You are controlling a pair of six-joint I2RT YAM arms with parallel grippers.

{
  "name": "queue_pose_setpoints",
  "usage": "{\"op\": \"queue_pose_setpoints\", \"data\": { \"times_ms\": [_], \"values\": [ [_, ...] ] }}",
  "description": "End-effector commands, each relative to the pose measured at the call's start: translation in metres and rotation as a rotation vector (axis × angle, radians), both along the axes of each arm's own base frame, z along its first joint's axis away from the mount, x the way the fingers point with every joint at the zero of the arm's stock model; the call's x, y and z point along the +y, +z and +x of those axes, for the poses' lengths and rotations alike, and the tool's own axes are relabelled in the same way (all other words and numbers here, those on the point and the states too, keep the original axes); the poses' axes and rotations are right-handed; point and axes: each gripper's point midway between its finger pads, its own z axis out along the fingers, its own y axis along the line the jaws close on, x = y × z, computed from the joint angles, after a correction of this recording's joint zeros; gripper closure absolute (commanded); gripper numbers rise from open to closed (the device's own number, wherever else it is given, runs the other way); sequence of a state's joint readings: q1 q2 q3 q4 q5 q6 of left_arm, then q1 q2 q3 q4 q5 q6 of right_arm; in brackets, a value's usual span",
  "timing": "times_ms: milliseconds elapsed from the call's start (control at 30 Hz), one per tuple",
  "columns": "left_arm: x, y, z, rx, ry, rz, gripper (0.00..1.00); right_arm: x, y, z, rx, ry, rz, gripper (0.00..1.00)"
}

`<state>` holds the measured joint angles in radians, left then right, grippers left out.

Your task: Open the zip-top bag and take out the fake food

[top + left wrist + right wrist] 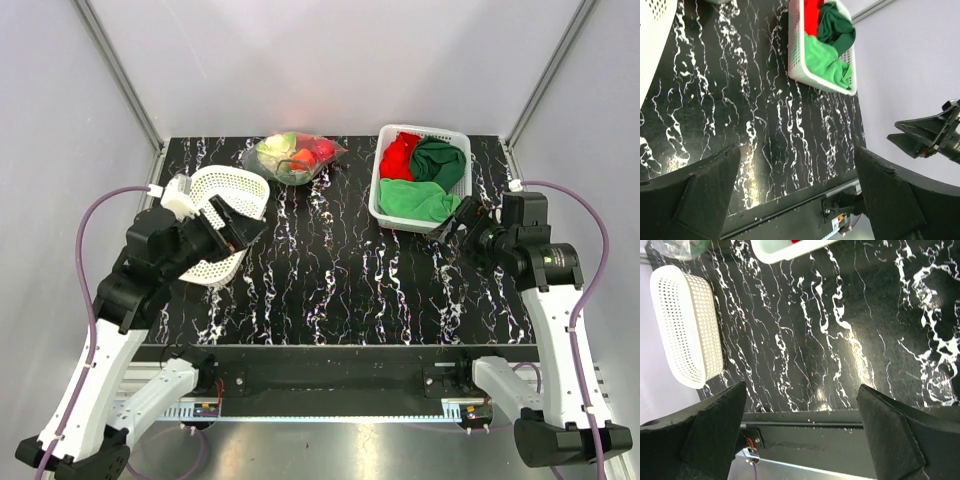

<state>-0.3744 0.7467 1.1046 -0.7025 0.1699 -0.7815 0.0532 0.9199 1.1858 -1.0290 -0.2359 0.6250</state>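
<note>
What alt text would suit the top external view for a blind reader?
A clear zip-top bag of fake food lies untouched at the far edge of the table. The left end effector hangs over an oval white basket, the right end effector beside a basket of cloths.

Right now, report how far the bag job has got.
Nothing looks done: the zip-top bag lies at the far edge of the table with the fake food inside. Nothing is in hand: the left gripper and right gripper are both open, empty and well short of it. Left to do: open the bag and take every piece out.
</note>
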Motion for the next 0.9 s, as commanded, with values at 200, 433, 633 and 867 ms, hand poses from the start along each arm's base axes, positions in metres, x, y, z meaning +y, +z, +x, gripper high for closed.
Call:
{"op": "queue_pose_setpoints", "data": {
  "times_ms": [200, 433, 633, 867],
  "values": [
    [-0.014, -0.055, 0.022, 0.139, -0.048, 0.067, 0.02, 0.012, -0.012, -0.017, 0.154, 0.124, 0.011, 0.0],
    [-0.029, -0.07, 0.066, 0.202, -0.038, 0.1, 0.04, 0.014, -0.02, -0.016, 0.171, 0.214, -0.023, 0.0],
    [-0.048, -0.073, 0.134, 0.247, -0.015, 0.066, 0.08, 0.022, -0.014, -0.016, 0.136, 0.269, -0.023, 0.0],
    [-0.066, -0.084, 0.218, 0.283, 0.011, 0.034, 0.15, 0.039, 0.001, -0.011, 0.087, 0.386, -0.11, 0.0]
  ]
}}
